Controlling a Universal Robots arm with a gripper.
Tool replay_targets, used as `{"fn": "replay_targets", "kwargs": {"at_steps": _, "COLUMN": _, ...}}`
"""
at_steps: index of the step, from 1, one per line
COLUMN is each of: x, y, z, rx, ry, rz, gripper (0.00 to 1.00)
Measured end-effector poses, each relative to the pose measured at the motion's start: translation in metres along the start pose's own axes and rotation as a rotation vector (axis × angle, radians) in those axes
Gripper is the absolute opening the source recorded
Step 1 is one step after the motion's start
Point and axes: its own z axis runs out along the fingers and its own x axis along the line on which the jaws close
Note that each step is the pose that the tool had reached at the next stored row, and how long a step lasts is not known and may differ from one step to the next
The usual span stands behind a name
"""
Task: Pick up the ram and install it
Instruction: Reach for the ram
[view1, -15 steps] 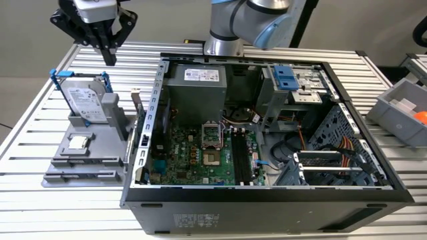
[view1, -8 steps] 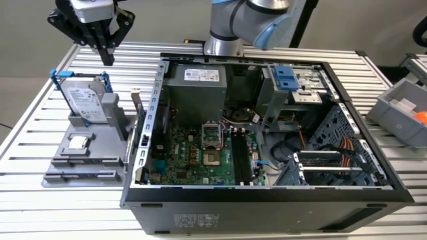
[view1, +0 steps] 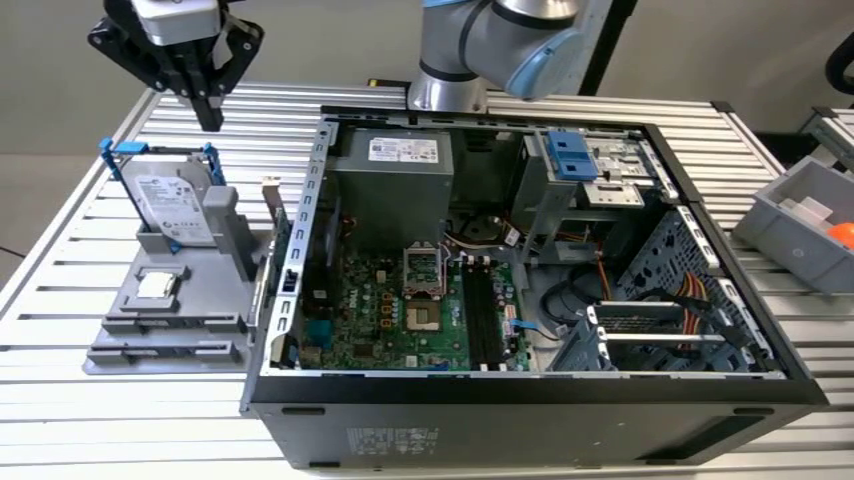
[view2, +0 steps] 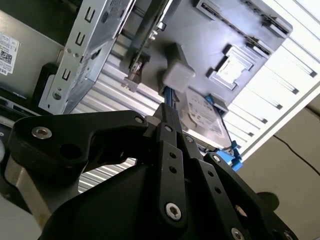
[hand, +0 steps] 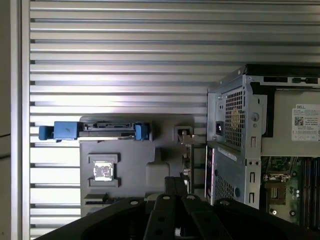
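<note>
Gripper (view1: 210, 120) with fingers pressed together, empty, hangs above the gray holder (view1: 134, 338) — a hard drive (view1: 276, 225) stands there on edge.

The tabletop (view1: 80, 420) is made of long silver metal strips with dark gaps between them, and bright light shines on it in the first wrist view. In the second wrist view, a thin black cord (view2: 300, 151) lies on the plain grey-brown floor (view2: 300, 120) beside it.
</note>
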Motion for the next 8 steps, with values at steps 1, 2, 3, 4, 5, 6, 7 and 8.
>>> {"fn": "replay_targets", "kwargs": {"at_steps": 1, "x": 0.0006, "y": 0.0, "z": 0.0, "rx": 0.0, "ry": 0.0, "rz": 0.0, "gripper": 0.0}}
{"fn": "replay_targets", "kwargs": {"at_steps": 2, "x": 0.0012, "y": 0.0, "z": -0.0001, "rx": 0.0, "ry": 0.0001, "rz": 0.0, "gripper": 0.0}}
{"fn": "replay_targets", "kwargs": {"at_steps": 3, "x": 0.0017, "y": 0.0, "z": 0.0, "rx": 0.0, "ry": 0.0, "rz": 0.0, "gripper": 0.0}}
{"fn": "replay_targets", "kwargs": {"at_steps": 4, "x": 0.0023, "y": 0.0, "z": 0.0, "rx": -0.0001, "ry": 0.0, "rz": 0.0, "gripper": 0.0}}
{"fn": "replay_targets", "kwargs": {"at_steps": 5, "x": 0.0029, "y": 0.0, "z": -0.0001, "rx": 0.0, "ry": 0.0001, "rz": 0.0, "gripper": 0.0}}
{"fn": "replay_targets", "kwargs": {"at_steps": 6, "x": 0.0036, "y": 0.0, "z": -0.0001, "rx": 0.0, "ry": 0.0, "rz": 0.0, "gripper": 0.0}}
{"fn": "replay_targets", "kwargs": {"at_steps": 7, "x": 0.0043, "y": 0.0, "z": -0.0001, "rx": 0.0, "ry": 0.0001, "rz": 0.0, "gripper": 0.0}}
{"fn": "replay_targets", "kwargs": {"at_steps": 8, "x": 0.0059, "y": 0.0, "z": -0.0001, "rx": 0.0, "ry": 0.0001, "rz": 0.0, "gripper": 0.0}}
